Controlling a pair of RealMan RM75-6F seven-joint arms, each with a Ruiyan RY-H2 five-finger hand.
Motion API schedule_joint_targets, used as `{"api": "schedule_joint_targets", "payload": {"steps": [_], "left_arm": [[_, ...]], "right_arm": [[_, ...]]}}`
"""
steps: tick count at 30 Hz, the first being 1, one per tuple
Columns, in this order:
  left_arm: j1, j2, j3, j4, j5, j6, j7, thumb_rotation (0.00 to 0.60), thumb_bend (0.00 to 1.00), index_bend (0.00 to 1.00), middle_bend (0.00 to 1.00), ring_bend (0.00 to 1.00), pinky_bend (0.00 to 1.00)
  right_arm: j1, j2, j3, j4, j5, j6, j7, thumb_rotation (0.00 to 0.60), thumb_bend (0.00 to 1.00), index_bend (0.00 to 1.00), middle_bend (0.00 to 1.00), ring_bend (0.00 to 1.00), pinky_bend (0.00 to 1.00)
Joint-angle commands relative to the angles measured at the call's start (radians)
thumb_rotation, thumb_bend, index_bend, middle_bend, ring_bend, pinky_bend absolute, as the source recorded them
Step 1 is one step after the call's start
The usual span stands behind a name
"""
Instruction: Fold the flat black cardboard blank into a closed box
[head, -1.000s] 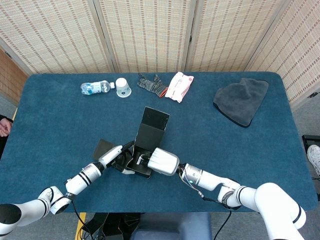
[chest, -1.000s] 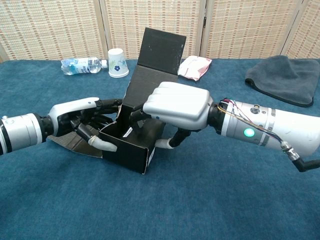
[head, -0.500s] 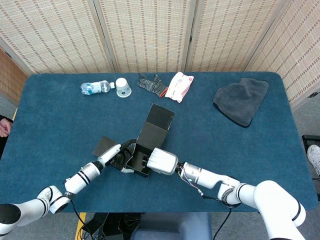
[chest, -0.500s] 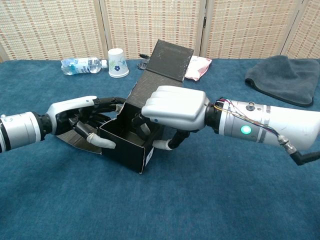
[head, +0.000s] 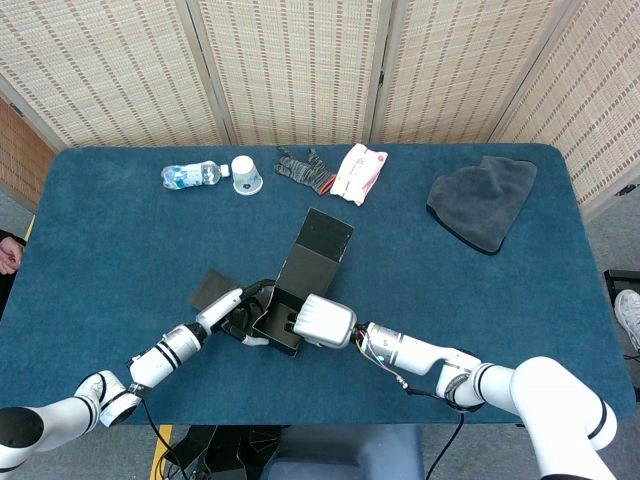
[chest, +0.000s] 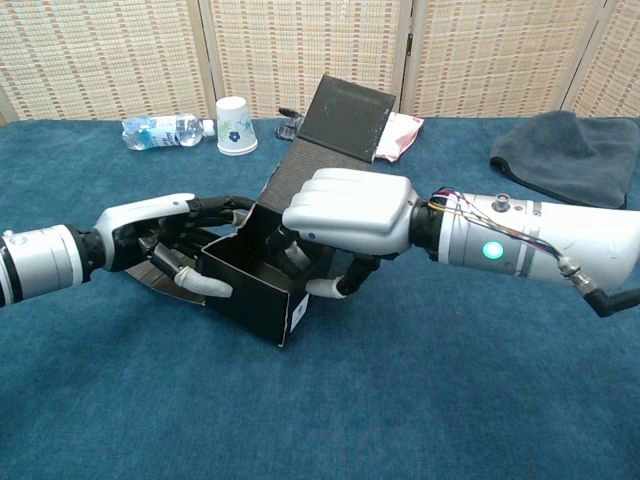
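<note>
Black box (chest: 250, 295) gripped at opposite rims by left hand (chest: 165, 245) and right hand (chest: 345, 215).

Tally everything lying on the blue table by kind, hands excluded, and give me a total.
Black cardboard box, half folded with its lid open: 1
Clear plastic water bottle lying on its side: 1
White paper cup: 1
Dark knit glove with red trim: 1
White and red soft packet: 1
Dark grey cloth: 1
Total: 6
</note>
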Motion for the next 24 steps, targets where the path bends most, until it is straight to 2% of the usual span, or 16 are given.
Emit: {"api": "schedule_joint_targets", "payload": {"steps": [1,5,8,12,16,21,24], "left_arm": [[-0.001,0.001,0.000,0.001,0.000,0.000,-0.003,0.600,0.07,0.10,0.17,0.47,0.65],[-0.001,0.000,0.001,0.002,0.001,0.001,-0.005,0.600,0.07,0.10,0.17,0.47,0.65],[-0.002,-0.001,0.001,0.003,0.001,0.001,-0.005,0.600,0.07,0.10,0.17,0.47,0.65],[-0.002,0.001,-0.003,-0.001,0.000,0.005,-0.002,0.600,0.07,0.10,0.17,0.47,0.65],[-0.001,0.004,-0.006,-0.012,-0.005,0.005,0.008,0.600,0.07,0.10,0.17,0.47,0.65],[0.013,-0.004,-0.019,-0.026,-0.032,0.001,0.049,0.600,0.07,0.10,0.17,0.47,0.65],[0.029,-0.007,-0.031,-0.033,-0.051,0.007,0.105,0.600,0.07,0.10,0.17,0.47,0.65]], "right_arm": [[0.005,0.006,-0.004,-0.006,-0.002,-0.007,0.004,0.600,0.37,0.67,0.64,0.79,0.98],[0.006,0.014,-0.003,-0.012,0.000,-0.009,0.002,0.600,0.37,0.68,0.65,0.79,0.98],[0.001,0.022,0.001,-0.023,0.007,-0.007,-0.009,0.600,0.35,0.65,0.58,0.79,0.98],[-0.018,0.036,0.015,-0.048,0.023,0.021,-0.030,0.600,0.27,0.39,0.37,0.79,0.98],[-0.040,0.059,0.031,-0.080,0.043,0.040,-0.065,0.600,0.22,0.19,0.26,0.78,0.98],[-0.077,0.096,0.044,-0.146,0.077,0.062,-0.092,0.600,0.20,0.06,0.18,0.75,0.98],[-0.125,0.129,0.052,-0.215,0.110,0.103,-0.083,0.600,0.20,0.04,0.17,0.75,0.98]]}}
